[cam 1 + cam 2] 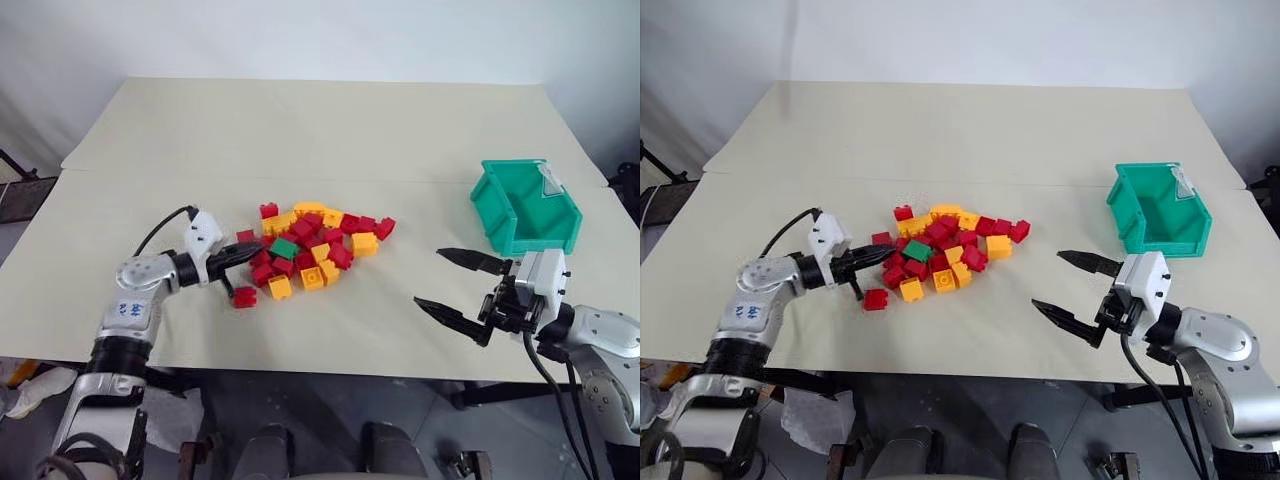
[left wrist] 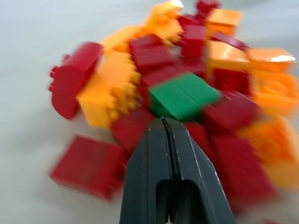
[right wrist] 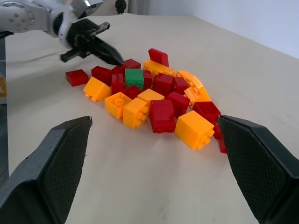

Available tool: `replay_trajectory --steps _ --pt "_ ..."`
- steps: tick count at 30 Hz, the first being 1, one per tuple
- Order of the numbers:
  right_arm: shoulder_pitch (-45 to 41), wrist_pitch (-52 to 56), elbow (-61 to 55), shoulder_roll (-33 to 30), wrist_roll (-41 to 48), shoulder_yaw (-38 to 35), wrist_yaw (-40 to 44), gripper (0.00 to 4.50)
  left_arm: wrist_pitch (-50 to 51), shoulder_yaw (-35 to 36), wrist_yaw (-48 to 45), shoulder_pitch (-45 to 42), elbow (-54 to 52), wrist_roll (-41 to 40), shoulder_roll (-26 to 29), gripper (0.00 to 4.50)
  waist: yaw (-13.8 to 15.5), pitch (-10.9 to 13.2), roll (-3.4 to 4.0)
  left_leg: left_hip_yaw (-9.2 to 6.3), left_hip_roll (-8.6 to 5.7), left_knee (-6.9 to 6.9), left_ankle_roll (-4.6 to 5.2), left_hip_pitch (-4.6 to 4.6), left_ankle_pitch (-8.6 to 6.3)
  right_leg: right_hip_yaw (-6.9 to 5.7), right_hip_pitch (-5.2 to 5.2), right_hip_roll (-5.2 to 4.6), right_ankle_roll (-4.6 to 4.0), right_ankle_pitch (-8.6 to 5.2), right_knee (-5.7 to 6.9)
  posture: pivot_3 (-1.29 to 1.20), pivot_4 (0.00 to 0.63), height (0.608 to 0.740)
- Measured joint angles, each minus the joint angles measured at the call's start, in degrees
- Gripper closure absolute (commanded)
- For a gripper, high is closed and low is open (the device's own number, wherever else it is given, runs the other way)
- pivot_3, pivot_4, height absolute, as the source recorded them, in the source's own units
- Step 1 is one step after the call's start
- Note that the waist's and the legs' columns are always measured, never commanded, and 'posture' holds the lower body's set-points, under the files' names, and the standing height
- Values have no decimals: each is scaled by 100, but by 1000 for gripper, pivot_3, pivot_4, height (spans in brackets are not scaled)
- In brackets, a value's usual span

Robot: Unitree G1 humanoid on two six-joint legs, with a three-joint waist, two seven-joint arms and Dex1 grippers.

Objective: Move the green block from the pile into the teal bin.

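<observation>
On the pale cream desk (image 1: 330, 130) the pile (image 1: 310, 248) is a jumble of red and yellow-orange bricks, with a single green block (image 1: 284, 248) bright among them. The bin (image 1: 525, 205) is teal with a white label inside. Both grippers' fingers (image 1: 470, 260) are black.

The green block (image 3: 134, 78) and the pile (image 3: 159, 100) look like smooth, slightly glossy plastic; the teal bin (image 1: 500, 215) is plastic too. The tabletop (image 1: 330, 130) is matt and plain.
</observation>
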Motion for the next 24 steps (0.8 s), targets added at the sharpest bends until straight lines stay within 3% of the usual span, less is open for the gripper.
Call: replay_trajectory --steps 4,8,11,21,24 --pt "-7 -8 1 0 -7 4 4 23 207 -8 -427 235 -669 -206 141 4500 42 0 0 -4 -1 3 1 -3 0 0 2 0 0 0 -3 0 150 740" --pt "-2 -9 3 0 -9 4 4 23 394 -1 -456 106 -657 -246 199 4500 27 0 0 -3 0 2 1 -2 -1 -1 1 1 0 0 -1 0 150 740" --pt "6 -10 4 0 -11 4 5 0 531 44 -317 -264 -471 -240 244 3880 27 1 -1 -2 -1 2 2 -3 -1 0 1 1 0 0 -2 0 150 740" --pt "16 -29 18 5 -41 3 -2 0 -50 -521 -339 -1618 1054 535 -14 892 34 1 -3 1 -5 2 3 -3 -1 -3 0 1 2 1 -1 0 150 740" --pt "24 -30 18 11 -71 3 -18 0 -303 -723 -337 -1865 1643 863 -119 892 14 2 -4 5 -4 0 3 -4 -1 -3 -4 1 2 1 -2 0 150 740"
